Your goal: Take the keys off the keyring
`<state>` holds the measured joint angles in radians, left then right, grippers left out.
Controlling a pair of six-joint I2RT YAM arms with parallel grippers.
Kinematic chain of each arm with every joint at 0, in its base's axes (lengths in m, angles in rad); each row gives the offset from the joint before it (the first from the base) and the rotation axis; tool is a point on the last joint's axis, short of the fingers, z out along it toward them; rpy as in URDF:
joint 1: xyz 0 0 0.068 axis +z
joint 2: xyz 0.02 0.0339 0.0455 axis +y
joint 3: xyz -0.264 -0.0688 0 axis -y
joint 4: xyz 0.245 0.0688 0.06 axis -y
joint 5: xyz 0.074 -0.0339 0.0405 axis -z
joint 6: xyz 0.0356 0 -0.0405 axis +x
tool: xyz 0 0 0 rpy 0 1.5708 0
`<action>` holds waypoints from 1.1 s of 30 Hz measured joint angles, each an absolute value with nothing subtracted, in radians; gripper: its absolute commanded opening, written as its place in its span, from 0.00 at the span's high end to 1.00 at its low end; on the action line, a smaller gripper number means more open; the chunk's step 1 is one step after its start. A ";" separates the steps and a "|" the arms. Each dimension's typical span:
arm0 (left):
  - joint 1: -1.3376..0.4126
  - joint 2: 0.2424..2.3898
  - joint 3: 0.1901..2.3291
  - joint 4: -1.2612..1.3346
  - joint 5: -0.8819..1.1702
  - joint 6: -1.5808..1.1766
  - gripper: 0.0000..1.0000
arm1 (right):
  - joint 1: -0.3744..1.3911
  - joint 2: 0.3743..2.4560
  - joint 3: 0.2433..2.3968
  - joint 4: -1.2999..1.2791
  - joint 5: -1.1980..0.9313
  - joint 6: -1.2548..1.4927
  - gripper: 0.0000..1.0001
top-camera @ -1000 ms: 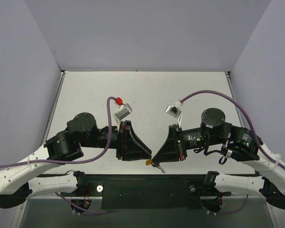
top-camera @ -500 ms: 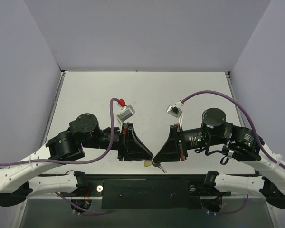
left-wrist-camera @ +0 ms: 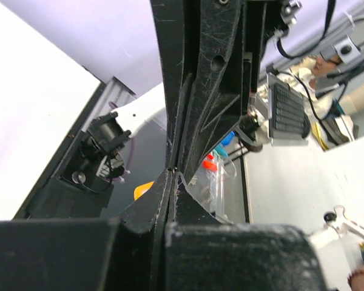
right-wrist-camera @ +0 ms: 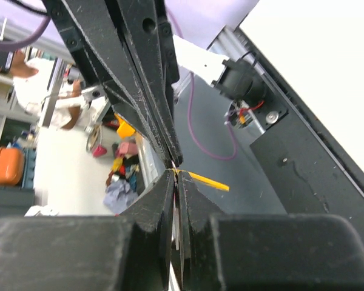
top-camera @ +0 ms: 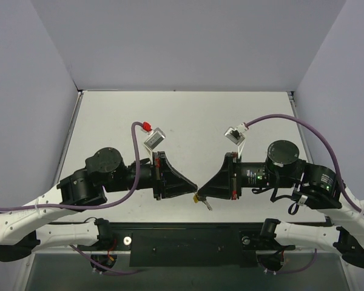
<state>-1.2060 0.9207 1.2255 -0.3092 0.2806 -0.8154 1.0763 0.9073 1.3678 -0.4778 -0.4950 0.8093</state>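
Keyring [top-camera: 198, 199] pinched in clenched right gripper [top-camera: 201, 194], tip to tip with closed left gripper [top-camera: 196, 193]. Key [top-camera: 207, 207] visible only from above.

the left gripper [top-camera: 194, 190], jaws slightly parted a second ago, is now pinched together, and it and the right gripper [top-camera: 202, 192] sit a little farther from the bases, keyring [top-camera: 198, 198] and key [top-camera: 207, 205] along.

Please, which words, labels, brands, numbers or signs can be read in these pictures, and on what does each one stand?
None can be read.
Small green marks on the right arm: too small to read.
Background clutter in the right wrist view: too blurred to read.
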 measured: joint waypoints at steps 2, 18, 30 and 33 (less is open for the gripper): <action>-1.228 0.916 1.225 -0.309 0.198 -0.819 1.00 | 1.081 0.900 1.368 -0.475 -0.439 0.811 1.00; -1.460 0.934 1.232 -0.258 -0.360 -0.765 1.00 | 1.088 0.843 1.283 -0.363 -0.207 0.906 1.00; -1.473 0.937 1.238 -0.252 -0.399 -0.762 0.43 | 1.087 0.791 1.247 -0.291 -0.197 0.919 1.00; -1.478 0.935 1.240 -0.271 -0.400 -0.760 0.35 | 1.087 0.774 1.247 -0.280 -0.198 0.918 1.00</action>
<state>-1.4780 0.9348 1.2404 -0.2707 -0.3996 -0.7601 1.0874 0.7738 1.2469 -0.2798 -0.1982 0.9176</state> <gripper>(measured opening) 0.567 0.007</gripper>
